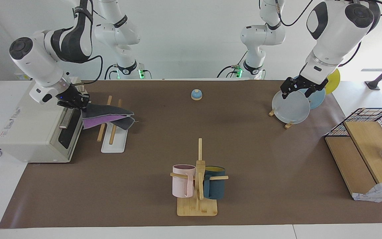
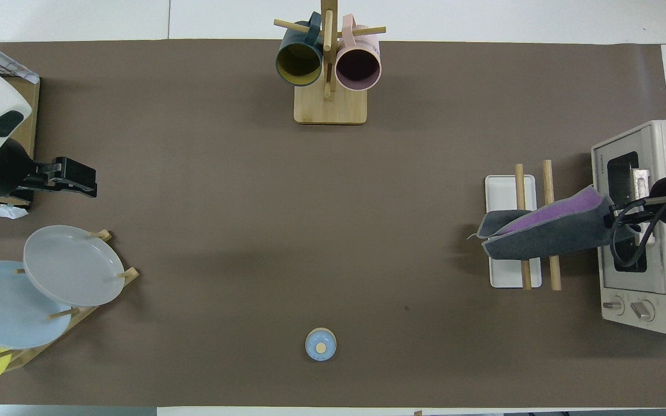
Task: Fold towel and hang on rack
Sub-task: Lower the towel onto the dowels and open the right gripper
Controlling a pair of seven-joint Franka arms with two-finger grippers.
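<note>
The towel [image 1: 111,114] is folded, dark grey outside with a purple strip showing, and lies across the two wooden rods of the rack [image 1: 112,143]. My right gripper [image 1: 78,101] is shut on the towel's end beside the toaster oven, just over the rack's edge. The towel's free end droops past the rods toward the table's middle. In the overhead view the towel [image 2: 547,234] crosses both rods of the rack [image 2: 509,188], with the right gripper [image 2: 613,211] at its end. My left gripper [image 1: 297,89] is open and empty, waiting in the air beside the plate stand; it also shows in the overhead view [image 2: 87,184].
A toaster oven [image 1: 35,132] stands right beside the rack at the right arm's end. A mug tree [image 1: 199,179] with a pink and a dark blue mug is far from the robots. A plate stand [image 1: 292,106], a wire basket [image 1: 376,119] and a small bell [image 1: 196,94] are also there.
</note>
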